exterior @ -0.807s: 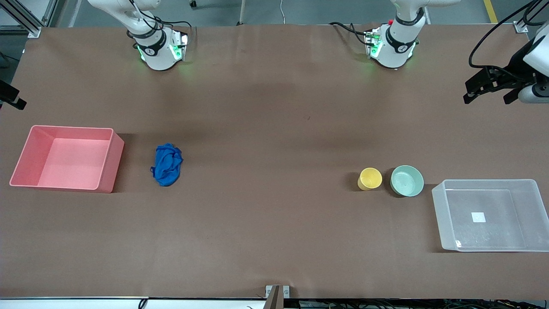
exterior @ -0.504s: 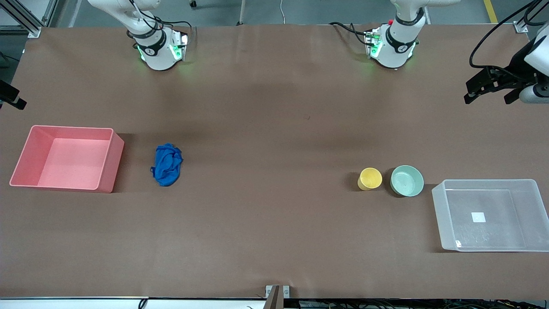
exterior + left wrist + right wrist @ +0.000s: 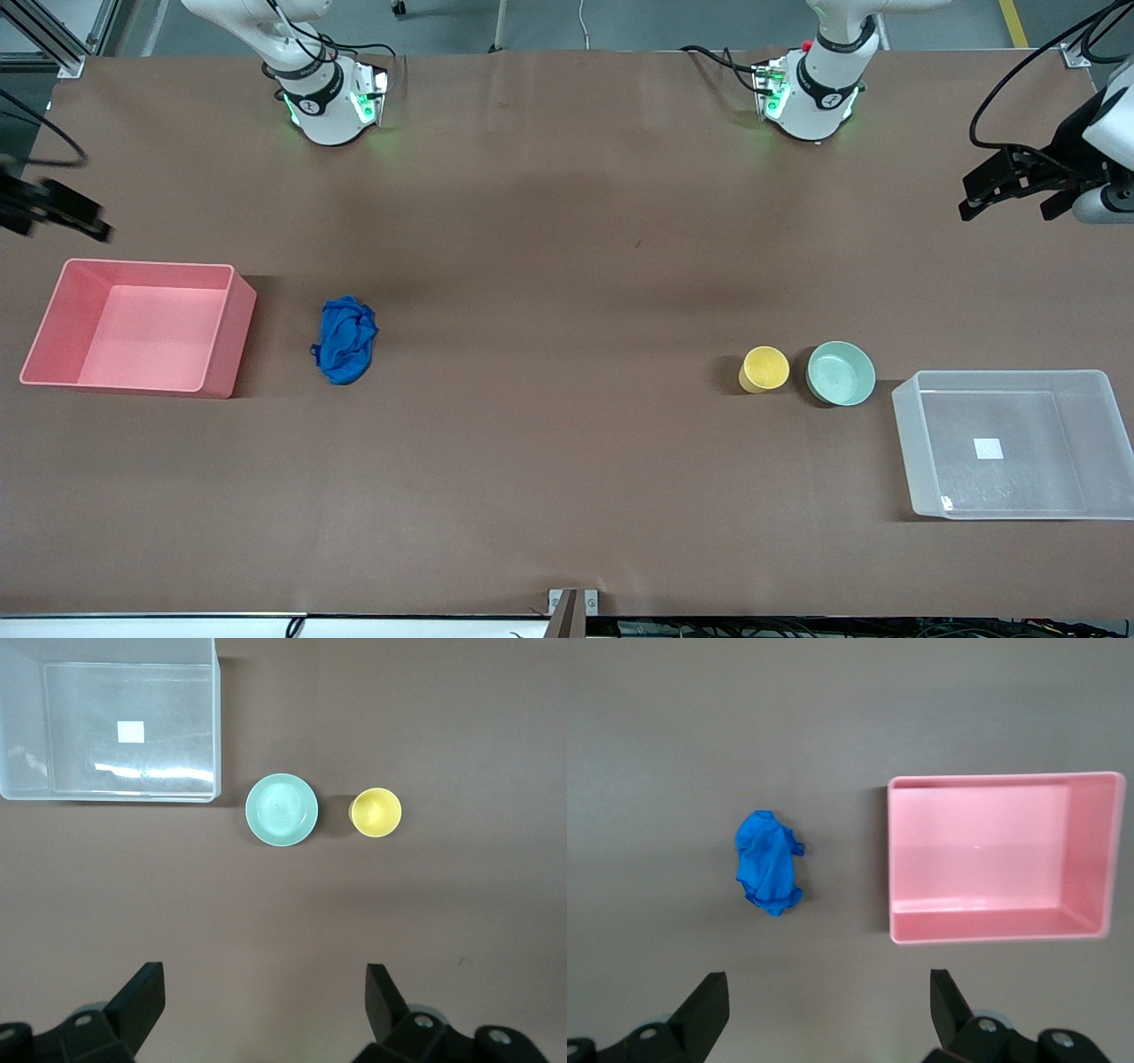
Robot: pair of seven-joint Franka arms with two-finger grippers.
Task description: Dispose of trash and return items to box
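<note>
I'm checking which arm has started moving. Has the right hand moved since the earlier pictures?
Yes. The right hand has come farther in over the table from the edge, above the table just past the pink bin, toward the robots' bases. Its fingers are open.

You're getting a high front camera facing both bases, covering the whole table (image 3: 567, 496). Wrist cameras are looking straight down from high up: left sharing the clear box (image 3: 27, 794), right sharing the pink bin (image 3: 998, 925).

The cloth (image 3: 345, 340) is seen beside the pink bin (image 3: 226, 341), while cup (image 3: 765, 369) and bowl (image 3: 840, 373) (nearly touching) are set beside the tub (image 3: 905, 434).
</note>
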